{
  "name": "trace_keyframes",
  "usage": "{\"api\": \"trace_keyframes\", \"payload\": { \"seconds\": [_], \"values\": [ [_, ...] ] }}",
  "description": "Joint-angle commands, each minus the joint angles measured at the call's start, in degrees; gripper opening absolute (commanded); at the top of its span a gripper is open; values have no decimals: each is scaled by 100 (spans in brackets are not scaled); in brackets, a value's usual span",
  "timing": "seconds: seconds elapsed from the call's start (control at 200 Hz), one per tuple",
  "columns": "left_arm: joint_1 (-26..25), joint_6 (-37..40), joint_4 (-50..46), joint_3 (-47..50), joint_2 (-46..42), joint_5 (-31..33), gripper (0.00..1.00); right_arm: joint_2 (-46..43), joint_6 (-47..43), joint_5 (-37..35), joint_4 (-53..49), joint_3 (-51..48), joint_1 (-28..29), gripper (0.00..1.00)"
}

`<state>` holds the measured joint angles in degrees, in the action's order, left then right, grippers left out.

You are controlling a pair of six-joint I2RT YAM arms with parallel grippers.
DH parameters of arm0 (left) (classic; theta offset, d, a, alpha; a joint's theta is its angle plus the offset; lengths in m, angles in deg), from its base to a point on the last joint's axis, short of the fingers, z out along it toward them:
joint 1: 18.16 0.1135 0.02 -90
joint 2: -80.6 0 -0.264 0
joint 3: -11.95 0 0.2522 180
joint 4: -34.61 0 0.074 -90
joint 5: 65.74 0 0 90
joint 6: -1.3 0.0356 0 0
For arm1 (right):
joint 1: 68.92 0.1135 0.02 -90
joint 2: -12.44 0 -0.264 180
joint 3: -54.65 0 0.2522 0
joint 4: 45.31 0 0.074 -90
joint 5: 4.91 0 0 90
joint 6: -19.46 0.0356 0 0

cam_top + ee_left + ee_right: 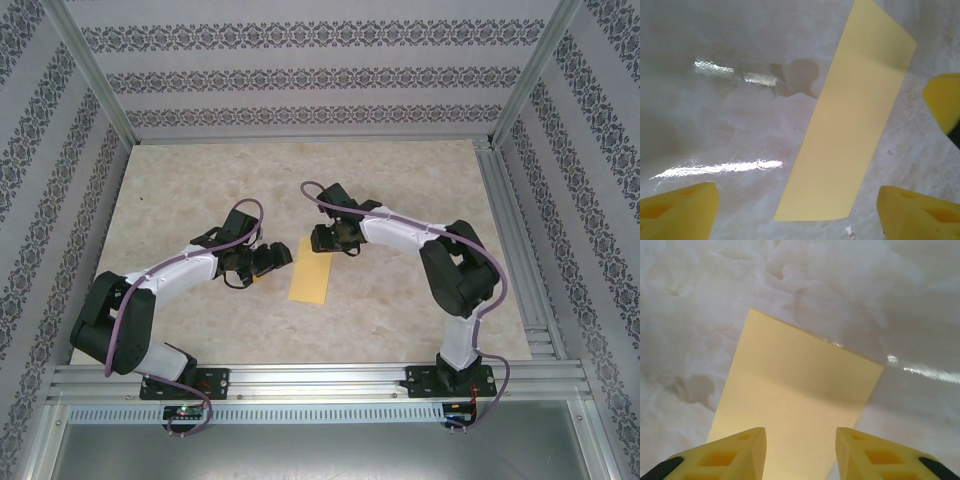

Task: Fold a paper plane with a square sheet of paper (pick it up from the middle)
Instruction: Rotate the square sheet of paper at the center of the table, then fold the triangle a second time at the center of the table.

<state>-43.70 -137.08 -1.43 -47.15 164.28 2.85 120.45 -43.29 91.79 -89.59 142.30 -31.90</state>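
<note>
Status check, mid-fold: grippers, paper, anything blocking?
Left gripper open, right gripper open, both at the paper. Paper a narrow rectangle, flat on table, ungripped. Nothing seen blocking.

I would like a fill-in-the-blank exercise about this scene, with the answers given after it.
The sheet of paper has the colour ___. It lies on the ___. Folded, its shape is a narrow ___. The left end effector and the right end effector are both ___, not shut.
Answers: yellow; table; rectangle; open.
</note>
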Motion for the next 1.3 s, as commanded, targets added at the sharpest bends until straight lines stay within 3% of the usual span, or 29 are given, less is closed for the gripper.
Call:
{"api": "trace_keyframes", "payload": {
  "seconds": [0.0, 0.335, 0.669, 1.134, 1.294],
  "values": [
    [-111, 246, -170, -32, -36, -226, 85, -61, 607, -179, 42, -48, 26, 40],
    [-355, 194, 39, -80, 248, -598, 90, 736, 493, 40, -147, 637, -66, 38],
    [-631, 217, 119, -135, 637, -839, 92, 1141, 588, 76, -182, 521, -202, 38],
    [-794, -44, 703, -73, 888, -1329, 88, 1261, 703, 180, 3, 223, -329, 37],
    [-796, -119, 918, -37, 840, -1437, 82, 1266, 717, 181, 31, 187, -337, 37]
  ]
}}
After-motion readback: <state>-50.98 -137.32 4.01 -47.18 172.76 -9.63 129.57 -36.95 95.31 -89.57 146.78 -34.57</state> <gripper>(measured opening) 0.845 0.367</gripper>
